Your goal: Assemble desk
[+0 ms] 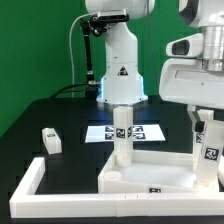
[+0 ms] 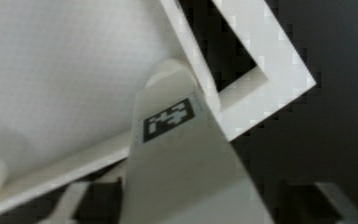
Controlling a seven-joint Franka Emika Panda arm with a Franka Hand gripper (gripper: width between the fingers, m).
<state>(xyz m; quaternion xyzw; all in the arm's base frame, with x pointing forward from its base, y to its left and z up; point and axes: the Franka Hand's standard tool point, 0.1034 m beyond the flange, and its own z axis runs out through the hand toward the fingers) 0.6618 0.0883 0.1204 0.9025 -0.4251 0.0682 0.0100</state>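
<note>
One leg [image 1: 212, 152] is sitting between the jaws of the gripper [image 1: 207, 128], lower right of the exterior view, at the tabletop [image 1: 150, 178] edge.

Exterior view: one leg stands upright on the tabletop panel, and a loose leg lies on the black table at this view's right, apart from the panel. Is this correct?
No. The exterior view shows the loose leg at its left, not its right. The rest holds: the upright leg stands on the tabletop panel, the loose one on the black table.
</note>
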